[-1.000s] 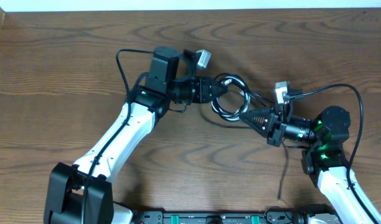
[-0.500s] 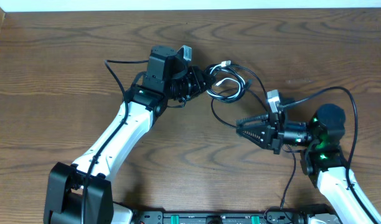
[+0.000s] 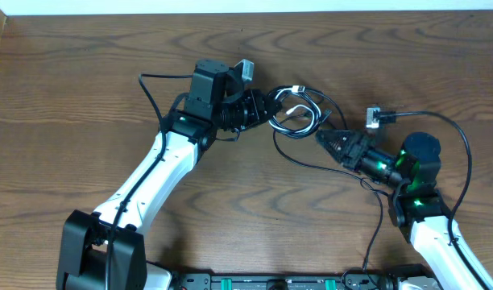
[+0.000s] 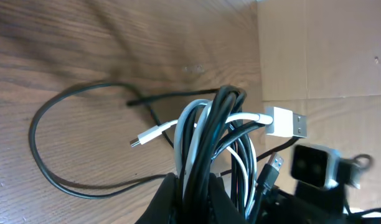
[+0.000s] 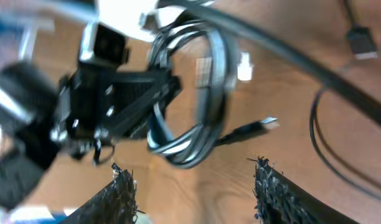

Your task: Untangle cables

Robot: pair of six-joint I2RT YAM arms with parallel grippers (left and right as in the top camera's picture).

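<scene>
Clamping one tangled bundle of cables (image 3: 301, 121), the left gripper (image 3: 270, 113) holds it well short of the desk's (image 3: 69, 97) far edge, about midway along. One white cord (image 4: 240, 117) winds among black strands (image 4: 47, 168) too knotted to count. Just to the right, the right gripper (image 3: 321, 138) is spread wide and empty.

The tabletop (image 3: 85, 89) is dark brown wood with a bold grain, smooth, with a soft satin sheen. The cables (image 4: 223, 109) have smooth sheaths that look like plastic. The black ones catch light in thin glossy streaks, while the white cable (image 4: 159, 130) looks matt. Its USB plug (image 4: 296, 124) ends in a bright metal shell. The fingers (image 5: 123, 193) of the right pincer (image 5: 190, 169) are black, rough and grainy. The left arm (image 3: 162, 173) wears a white, smooth, glossy plastic shell.
</scene>
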